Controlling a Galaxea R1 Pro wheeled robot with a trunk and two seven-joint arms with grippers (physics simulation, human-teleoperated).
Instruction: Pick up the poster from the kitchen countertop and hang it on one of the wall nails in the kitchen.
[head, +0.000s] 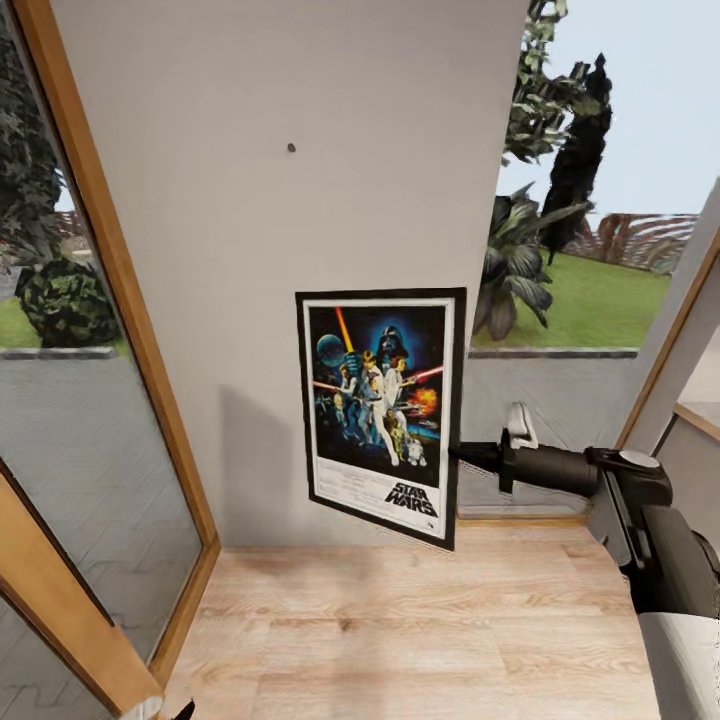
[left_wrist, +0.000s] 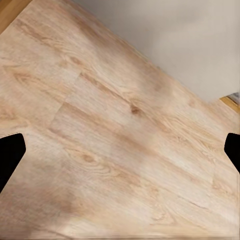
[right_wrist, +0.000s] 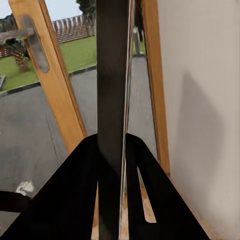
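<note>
- Poster (head: 380, 415): upright rectangle, black frame, thin white border, colourful figures on dark blue, "STAR WARS" logo at lower right.
- Held off the floor, close in front of the pale wall, lower edge slanting down to the right.
- Gripped at its right edge by the right end effector (head: 462, 456).
- Seen edge-on in the right wrist view (right_wrist: 112, 100), a dark vertical strip pinched between 2 black fingers (right_wrist: 70, 200).
</note>
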